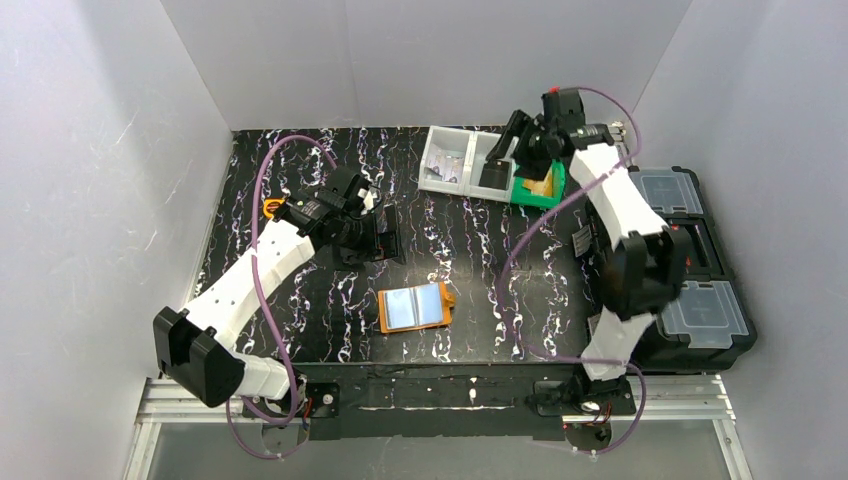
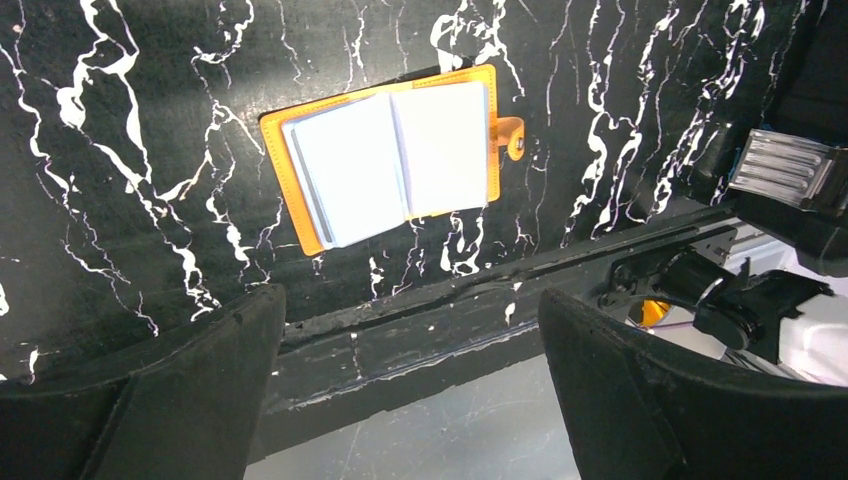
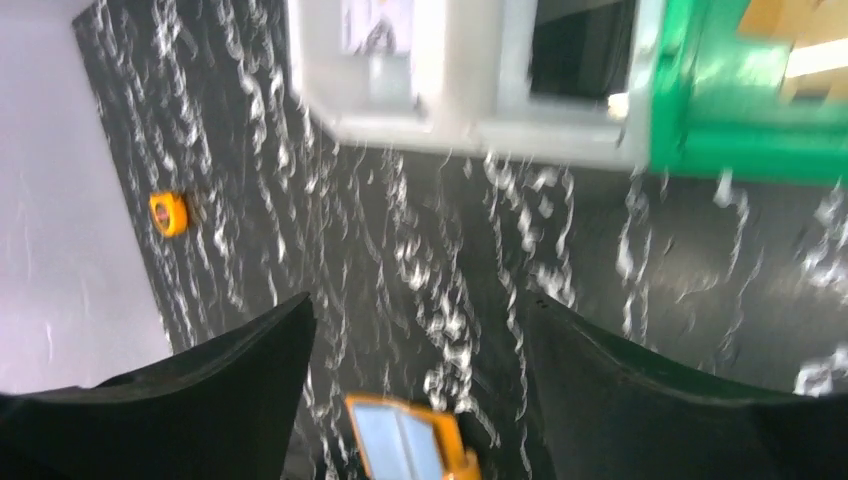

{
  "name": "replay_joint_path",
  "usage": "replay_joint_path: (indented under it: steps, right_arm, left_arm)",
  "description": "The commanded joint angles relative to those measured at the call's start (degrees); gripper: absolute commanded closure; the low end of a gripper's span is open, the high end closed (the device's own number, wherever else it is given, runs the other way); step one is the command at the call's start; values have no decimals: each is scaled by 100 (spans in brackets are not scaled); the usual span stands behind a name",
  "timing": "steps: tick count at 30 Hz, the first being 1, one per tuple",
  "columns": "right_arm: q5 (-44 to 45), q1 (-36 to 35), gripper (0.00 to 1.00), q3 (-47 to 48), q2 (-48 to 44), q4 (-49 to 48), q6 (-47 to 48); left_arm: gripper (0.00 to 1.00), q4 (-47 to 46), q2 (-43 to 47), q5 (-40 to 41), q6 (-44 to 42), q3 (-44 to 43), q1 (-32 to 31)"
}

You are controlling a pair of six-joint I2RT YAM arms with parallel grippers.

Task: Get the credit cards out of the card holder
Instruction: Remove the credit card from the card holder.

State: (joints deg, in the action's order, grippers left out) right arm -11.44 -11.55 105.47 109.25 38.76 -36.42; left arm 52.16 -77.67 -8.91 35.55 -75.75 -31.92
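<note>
— Report.
— Left pincer (image 2: 412, 305): wide, empty, above the counter (image 1: 450, 240) near the card holder (image 2: 280, 160). Right pincer (image 3: 418, 310): spread, empty, over the grey tray (image 3: 450, 125).
— Card holder?
— Open flat mid-counter, pale credit cards (image 2: 350, 170) in its pockets. I judge extraction under way; next I need a narrow pinch on one card edge.

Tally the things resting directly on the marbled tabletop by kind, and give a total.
Orange card holder: 1
Yellow tape measure: 1
Grey bins: 2
Green bin: 1
Black toolbox: 1
Total: 6
</note>
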Motion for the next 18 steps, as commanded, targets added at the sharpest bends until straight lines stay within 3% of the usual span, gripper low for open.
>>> replay_joint_path:
  steps: [1,5,10,18]
  right_arm:
    - [259,-546,13,-1769,-1592,-512,-208]
    - [500,-1272,13,-3032,-2677,-594,-370]
    - [688,-2395,14,-4155,-3381,-714,-766]
    - [1097,-3853,18,-4327,-2795,-938,-1300]
  left_arm:
    - [2,-60,284,124,-44,234,110]
    - [2,-145,336,166,-32,455,173]
    - [2,-198,459,397,55,838,242]
    - [2,-216,659,741,362,1494,440]
